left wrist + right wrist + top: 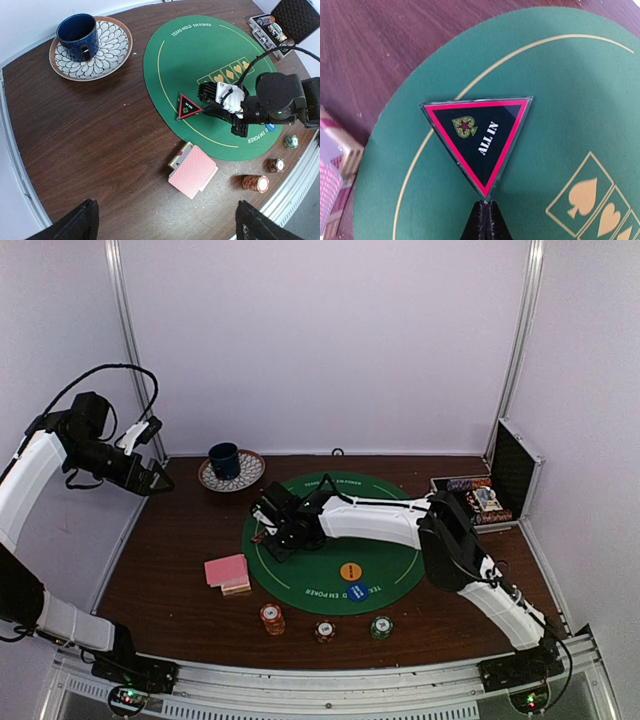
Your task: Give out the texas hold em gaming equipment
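Note:
A black-red triangular "ALL IN" marker [477,135] lies over the left part of the round green poker mat [570,100]. My right gripper [486,205] is shut on its near corner, and in the left wrist view the marker [189,106] looks tipped up off the felt. Pink-backed cards [192,171] lie on the wood left of the mat. Three chip stacks [272,618] [325,631] [381,626] sit in front of it. An orange button [350,571] and a blue button [358,590] rest on the mat. High at the back left, my left gripper [160,480] hangs open and empty.
A dark blue cup [224,459] stands on a patterned saucer [246,476] at the back left. An open metal case [500,490] holding more chips sits at the back right. My right arm [380,520] stretches across the mat.

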